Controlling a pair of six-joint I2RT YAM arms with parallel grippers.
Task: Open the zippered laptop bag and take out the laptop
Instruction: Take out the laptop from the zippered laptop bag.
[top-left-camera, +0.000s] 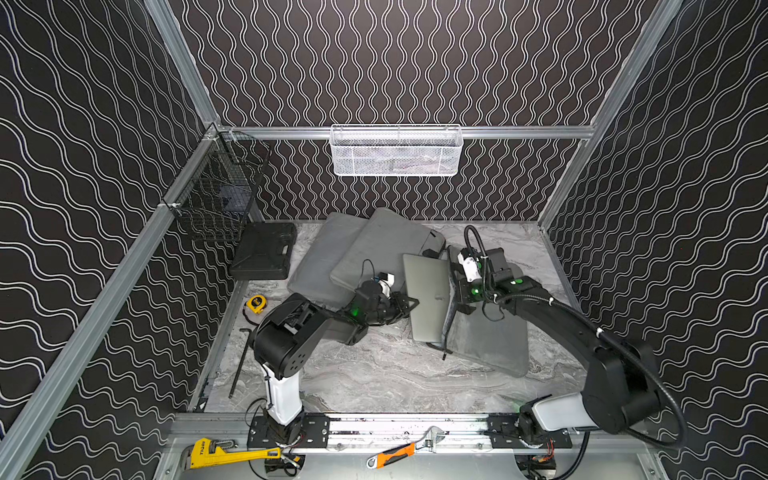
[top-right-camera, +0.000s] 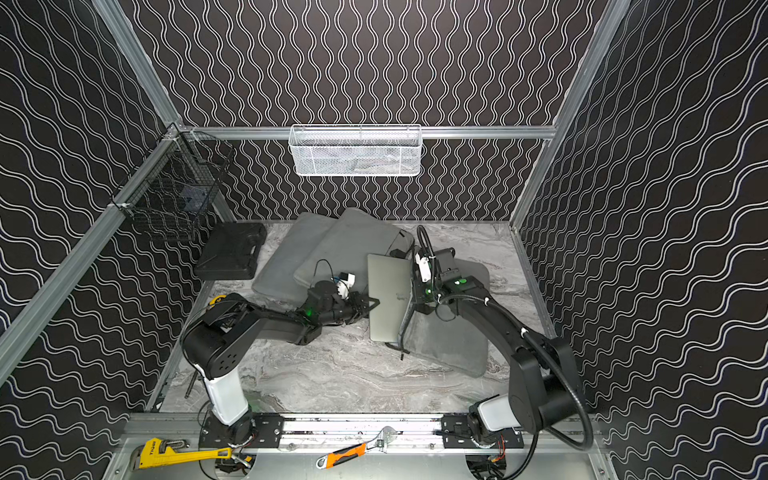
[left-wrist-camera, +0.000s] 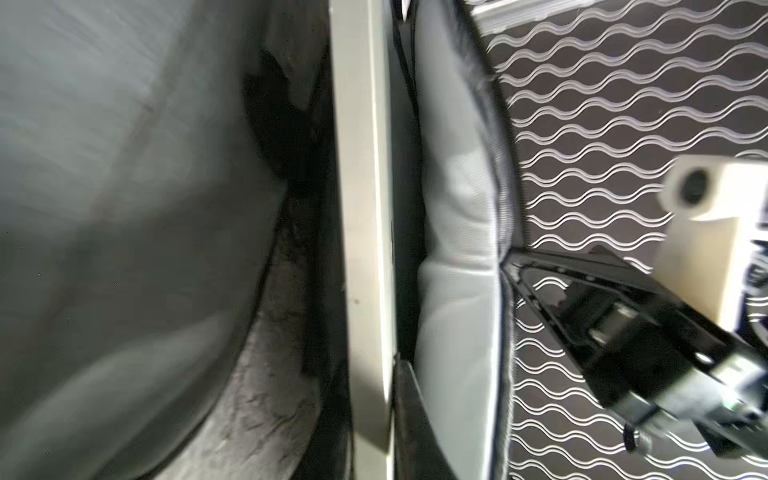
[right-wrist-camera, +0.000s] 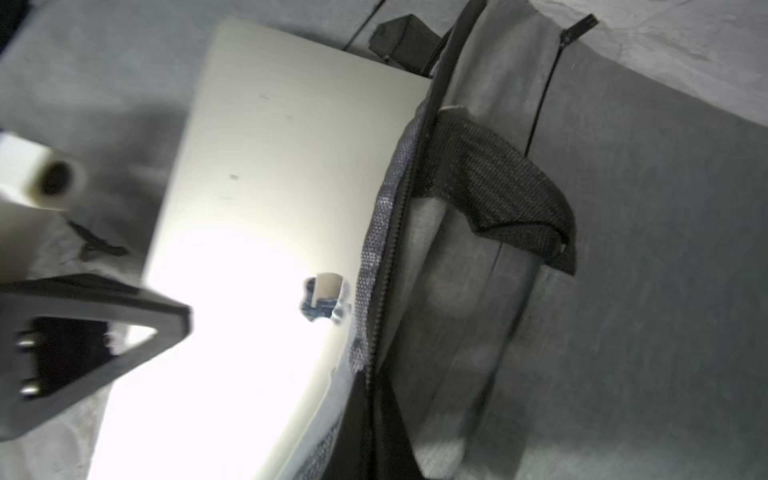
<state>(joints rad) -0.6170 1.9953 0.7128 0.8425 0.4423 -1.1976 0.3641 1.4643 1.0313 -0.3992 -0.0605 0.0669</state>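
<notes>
Step in hand, my read: sliding the flat silver laptop (top-left-camera: 428, 299) out of the grey fabric zippered bag (top-left-camera: 490, 340). The bag lies right of centre with its mouth unzipped. The laptop is roughly half out, its inner part under the bag's top flap (left-wrist-camera: 457, 208).

Right gripper (top-left-camera: 457, 291): jaws closed, pinching the flap at the zip line and holding it up off the lid.
Left gripper (top-left-camera: 411, 303): tips at the laptop's free long edge, jaws nearly together. Can't tell if they clamp the edge or only touch it.

To do it well:
- Confirm a real bite first; the edge is thin smooth metal and will likely slip.
- Pull flat along the table, straight away from the mouth.
- Hold the flap high so the zip teeth (right-wrist-camera: 386, 249) don't scrape the lid.
- Watch the black webbing handle (right-wrist-camera: 498, 187) beside the opening.

Surface: grey marbled tabletop (top-left-camera: 374, 374). Two more grey padded sleeves (top-left-camera: 324, 257) are stacked behind, with a black plastic case (top-left-camera: 264, 253) back left and a yellow tape measure (top-left-camera: 256, 304) by the left arm.

Room:
- Walls are black with white wavy lines.
- A black wire basket (top-left-camera: 216, 199) hangs on the left rail.
- A white mesh basket (top-left-camera: 395, 151) hangs on the back rail.
- A yellow pipe wrench (top-left-camera: 224, 455) and an orange-handled adjustable wrench (top-left-camera: 399, 453) lie on the front ledge.
</notes>
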